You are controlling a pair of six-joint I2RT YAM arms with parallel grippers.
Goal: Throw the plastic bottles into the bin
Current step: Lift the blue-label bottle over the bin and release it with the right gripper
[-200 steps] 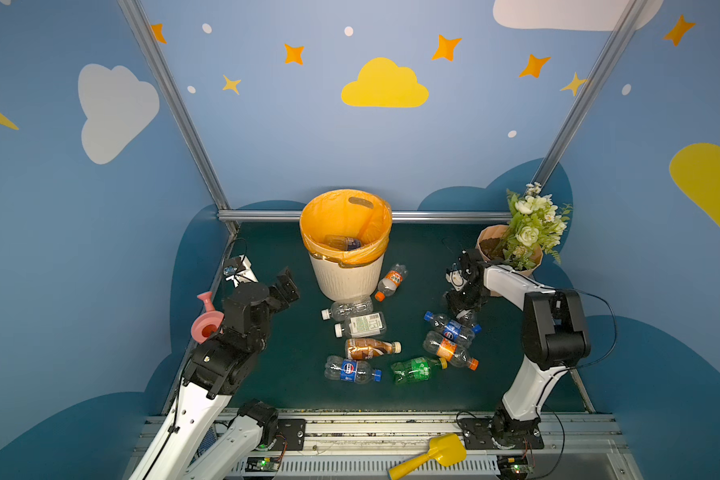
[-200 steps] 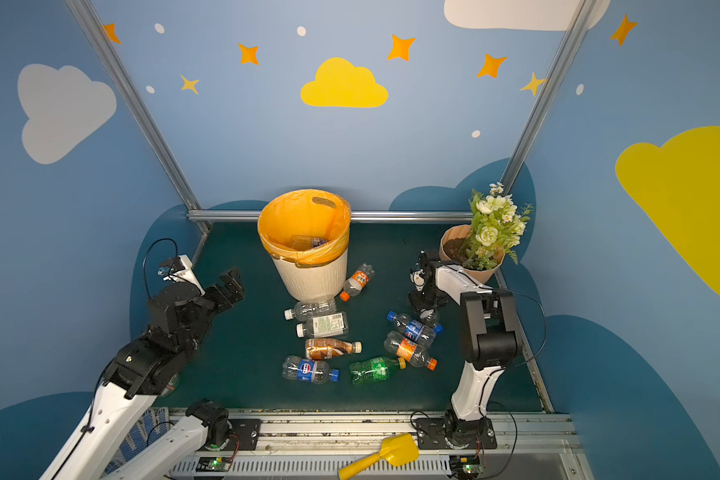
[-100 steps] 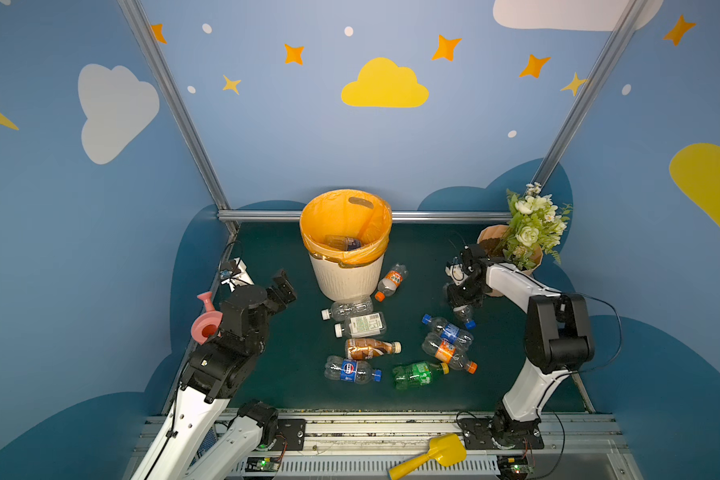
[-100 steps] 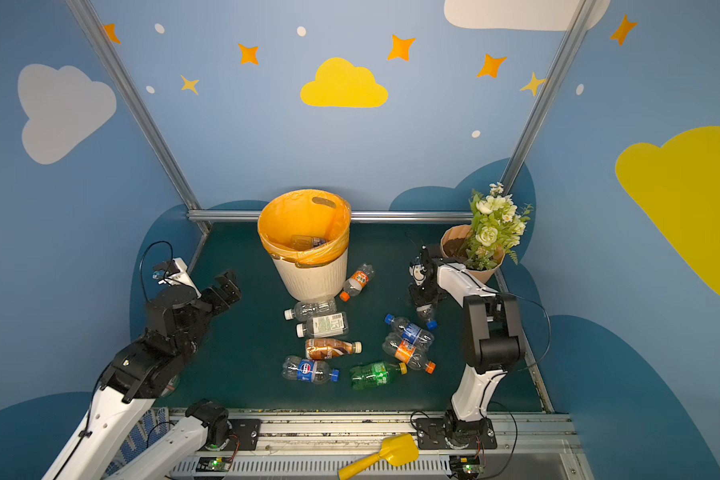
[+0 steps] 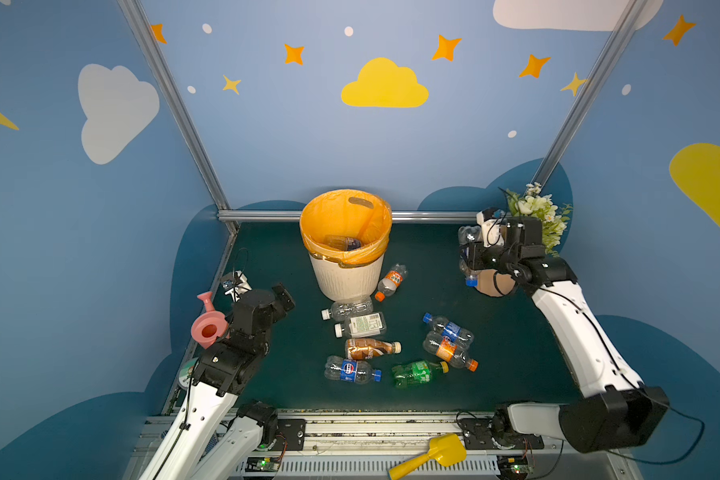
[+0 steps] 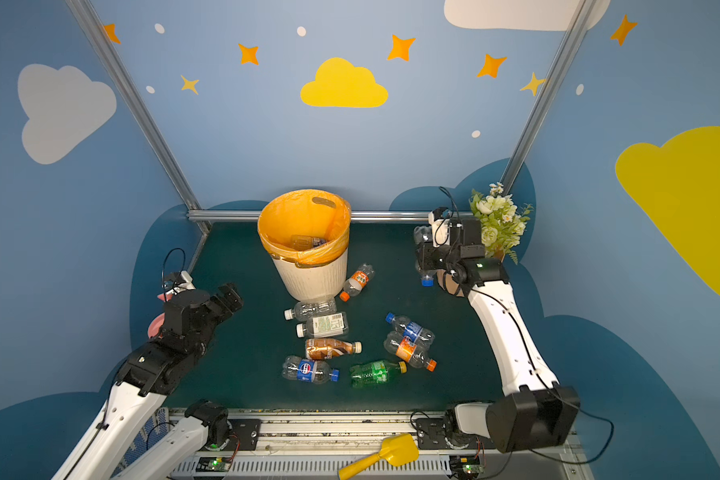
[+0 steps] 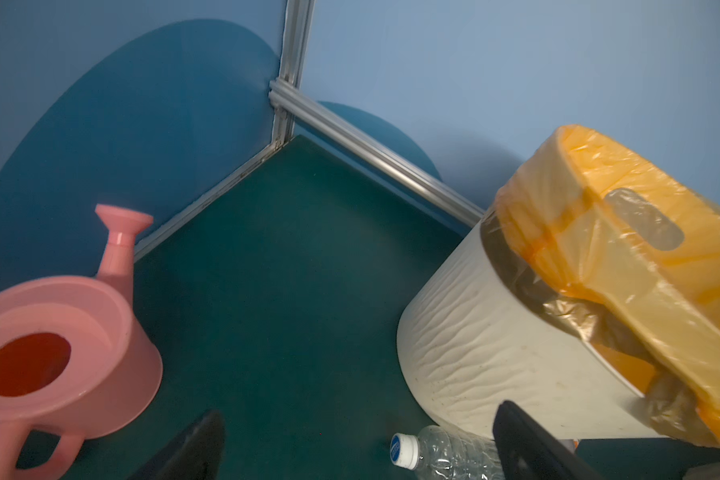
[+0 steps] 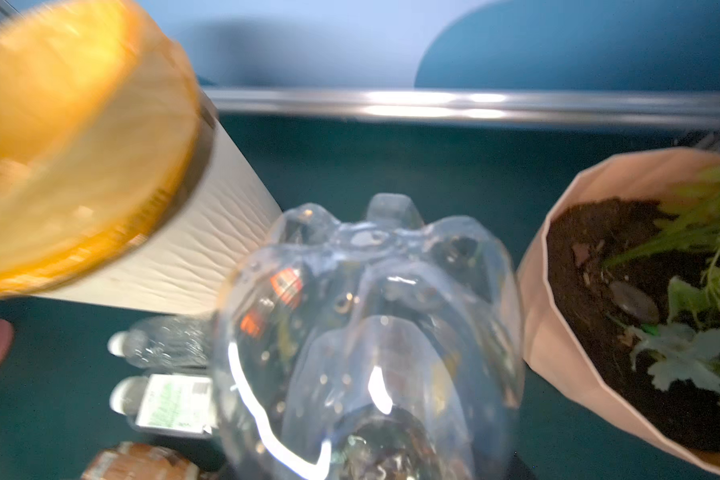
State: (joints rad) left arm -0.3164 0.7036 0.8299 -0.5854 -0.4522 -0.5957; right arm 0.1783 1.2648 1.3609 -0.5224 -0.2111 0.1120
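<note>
Blue-label bottle (image 5: 350,370) shows Pepsi roundel (rest unreadable).

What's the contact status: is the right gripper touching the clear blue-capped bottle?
Touching. In both top views the right gripper is shut on the clear blue-capped bottle, held cap-down; the right wrist view shows its base close up.
</note>
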